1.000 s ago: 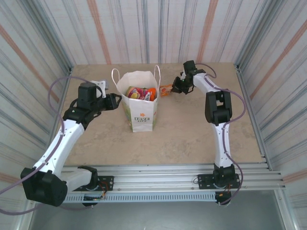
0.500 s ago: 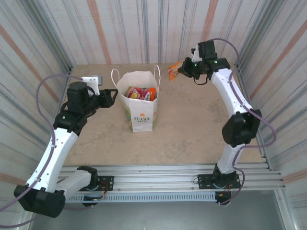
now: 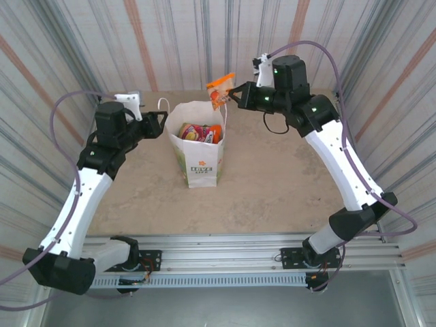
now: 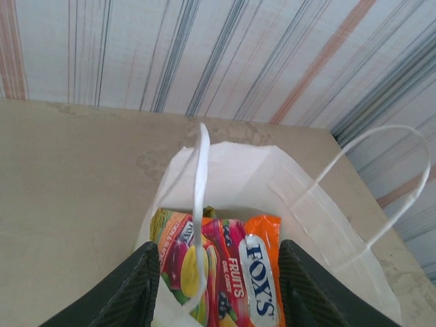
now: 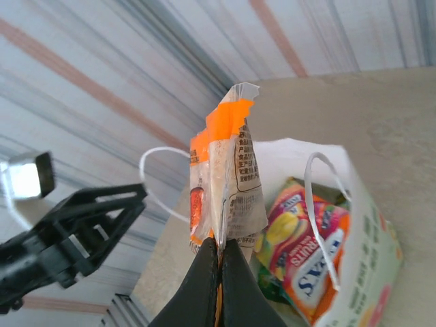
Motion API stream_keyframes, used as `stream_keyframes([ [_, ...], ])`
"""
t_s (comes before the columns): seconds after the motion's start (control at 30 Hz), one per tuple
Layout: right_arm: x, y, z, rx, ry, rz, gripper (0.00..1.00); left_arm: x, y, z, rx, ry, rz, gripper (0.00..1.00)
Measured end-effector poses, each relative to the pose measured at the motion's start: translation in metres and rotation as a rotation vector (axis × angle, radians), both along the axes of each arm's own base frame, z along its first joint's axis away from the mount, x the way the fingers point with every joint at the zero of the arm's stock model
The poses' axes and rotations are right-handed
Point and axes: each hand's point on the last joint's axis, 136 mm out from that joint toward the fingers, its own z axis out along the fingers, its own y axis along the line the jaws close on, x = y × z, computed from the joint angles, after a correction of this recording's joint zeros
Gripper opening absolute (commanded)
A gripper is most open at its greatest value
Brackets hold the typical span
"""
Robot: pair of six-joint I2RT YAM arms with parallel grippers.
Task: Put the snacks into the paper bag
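(a) The left arm is bent at the elbow with its forearm raised. The left pincer [image 3: 163, 122] points toward the centre, its 2 fingers [image 4: 136, 286] spread apart.
(b) The right arm arches high and reaches leftward. The right pincer [image 3: 235, 94] grips an orange-white packet [image 3: 221, 89] between closed fingers.

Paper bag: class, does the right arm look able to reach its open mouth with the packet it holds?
Probably yes. The right claw holds the orange-white packet by the far right rim of the paper bag, nothing between them; the left claw sits at the opposite side.
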Motion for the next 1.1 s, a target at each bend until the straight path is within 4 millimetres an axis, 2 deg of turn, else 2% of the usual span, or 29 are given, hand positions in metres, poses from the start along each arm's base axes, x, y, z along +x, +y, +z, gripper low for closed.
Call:
stream_keyframes([
  [0.07,-0.005,0.011,0.001,-0.003,-0.015,0.027,0.0,0.008,-0.001,0.0,0.006,-0.001,0.005,0.46],
  [0.13,-0.007,0.022,0.0,-0.008,-0.015,0.044,0.0,0.015,-0.002,-0.004,0.014,0.006,0.008,0.38],
  [0.27,0.001,0.047,-0.008,-0.033,-0.009,0.073,0.0,0.023,-0.003,-0.015,0.024,0.03,0.009,0.1],
  [0.33,0.009,0.059,-0.02,-0.066,0.002,0.075,0.0,0.025,-0.004,-0.016,0.024,0.031,0.008,0.0],
  [0.5,0.028,0.083,-0.064,-0.171,0.072,0.075,0.0,0.024,-0.005,-0.015,0.022,0.027,-0.001,0.0],
  [0.7,0.033,0.105,-0.117,-0.269,0.173,0.1,0.0,0.024,-0.007,-0.014,0.019,0.027,-0.011,0.0],
  [0.9,0.027,0.112,-0.145,-0.325,0.243,0.121,0.05,0.024,-0.007,-0.014,0.021,0.026,-0.013,0.0],
  [1.0,0.027,0.108,-0.154,-0.355,0.276,0.114,0.15,0.023,-0.007,-0.014,0.02,0.027,-0.016,0.0],
  [1.07,0.028,0.103,-0.156,-0.383,0.291,0.096,0.31,0.023,-0.007,-0.014,0.02,0.027,-0.016,0.0],
  [1.1,0.029,0.099,-0.156,-0.403,0.289,0.084,0.36,0.023,-0.008,-0.014,0.019,0.027,-0.017,0.0],
])
